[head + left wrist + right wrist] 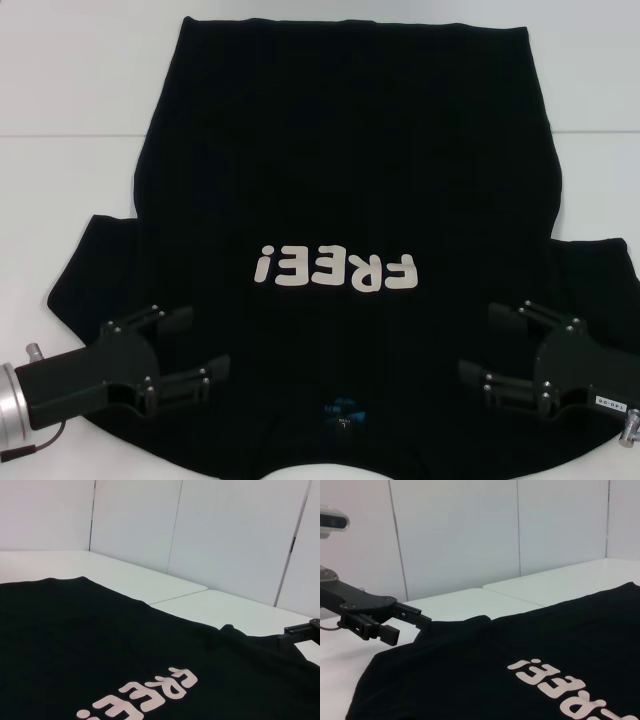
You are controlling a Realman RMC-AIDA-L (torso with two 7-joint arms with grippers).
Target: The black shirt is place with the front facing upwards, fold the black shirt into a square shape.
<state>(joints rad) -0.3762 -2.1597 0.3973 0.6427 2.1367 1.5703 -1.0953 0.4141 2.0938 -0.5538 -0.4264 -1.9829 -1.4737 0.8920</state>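
The black shirt (340,170) lies spread flat on the white table (60,100), front up, with its white "FREE!" letters (335,270) reading upside down to me and the blue neck label (340,410) at the near edge. My left gripper (198,347) hovers open over the shirt's near left shoulder, beside the left sleeve. My right gripper (492,347) is open over the near right shoulder, mirroring it. Nothing is between either pair of fingers. The left wrist view shows the shirt (100,645) and the right gripper's tip (302,630). The right wrist view shows the shirt (520,650) and the left gripper (405,625).
A seam between table panels (70,133) runs across under the shirt. White wall panels (225,535) stand behind the table's far side. Bare table surface (600,90) lies on both sides of the shirt.
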